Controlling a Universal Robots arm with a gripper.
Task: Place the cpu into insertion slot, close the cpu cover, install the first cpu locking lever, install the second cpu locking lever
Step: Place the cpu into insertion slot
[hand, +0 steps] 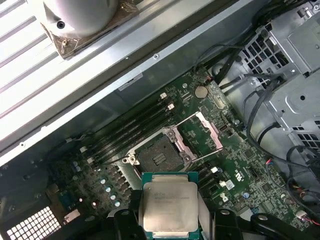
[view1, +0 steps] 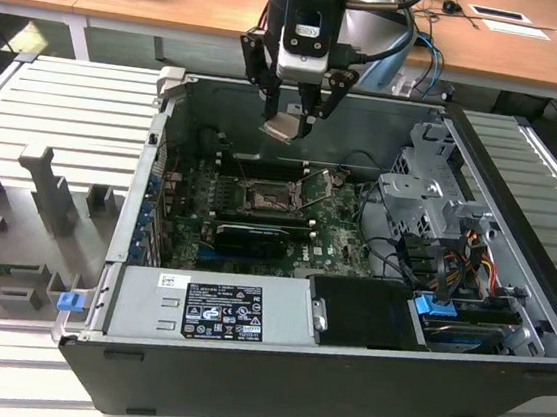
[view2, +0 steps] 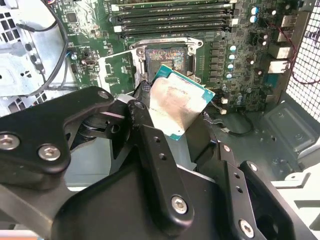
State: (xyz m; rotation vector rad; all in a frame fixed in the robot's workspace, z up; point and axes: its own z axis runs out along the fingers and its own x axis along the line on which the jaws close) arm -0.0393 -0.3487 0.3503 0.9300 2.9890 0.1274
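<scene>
I have the gripper (view1: pixel 291 119) over the open computer case (view1: pixel 340 377). Its jaws are mostly open and clamp the chip (view1: pixel 282 128) by two opposite edges. The chip hangs tilted in the air, apart from the green board (view1: pixel 336 237) beneath it. In both wrist views its pale metal face shows between the black fingers (view2: pixel 150 145). Below it the socket (hand: pixel 160 156) lies bare. The cover (hand: pixel 214 134) is swung open, off the socket and just beside it.
</scene>
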